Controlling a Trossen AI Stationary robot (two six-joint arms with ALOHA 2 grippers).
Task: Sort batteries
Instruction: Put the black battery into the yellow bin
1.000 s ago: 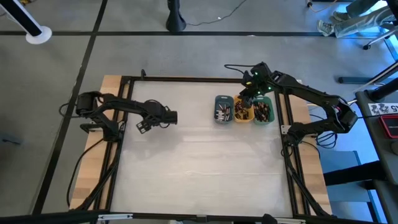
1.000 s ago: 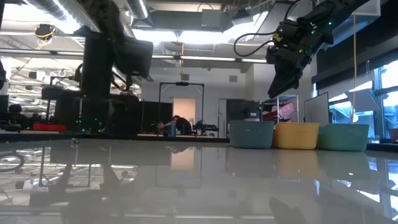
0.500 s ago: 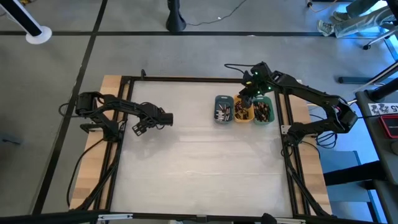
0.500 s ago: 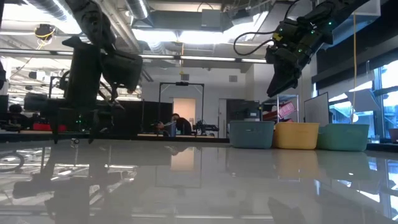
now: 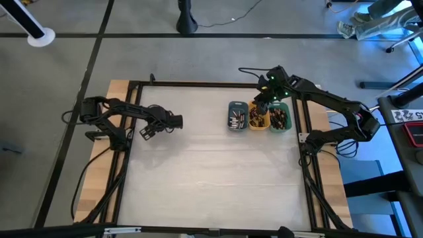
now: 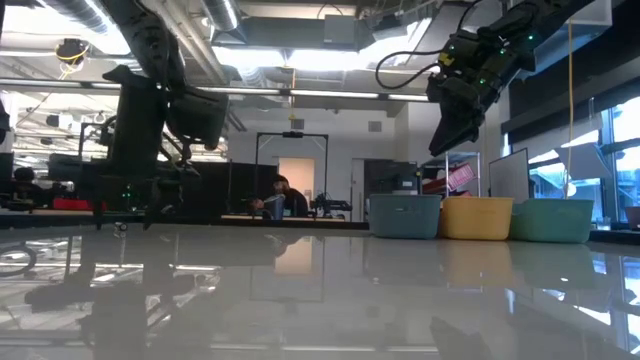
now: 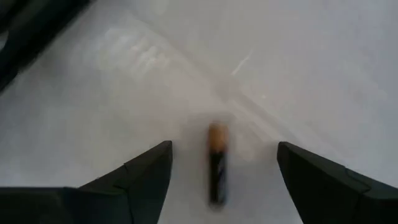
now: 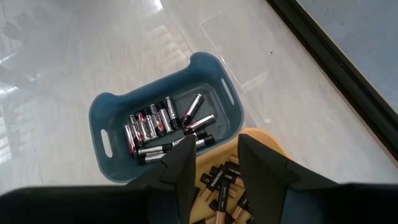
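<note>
Left gripper [image 7: 224, 180] has pulled back toward the table's left edge, fingers spread, one copper-topped battery [image 7: 216, 163] lying on the table between them. Right gripper [image 8: 217, 165] hovers over orange tray [image 5: 258, 119], part-open, empty; blue tray [image 8: 112, 112] holds more batteries [image 8: 163, 127].

Your left arm reaches in from the table's left edge, elbow bent, with its left gripper [image 5: 147, 131] low over the left part of the table, fingers [image 7: 134, 180] spread wide apart and pointing down. Your right arm stretches from the right edge toward the far side, its wrist raised well above the table. Its right gripper [image 6: 440, 142] hangs pointing down, and its fingers [image 8: 183, 165] stand only partly apart with a narrow gap between them, holding nothing.
</note>
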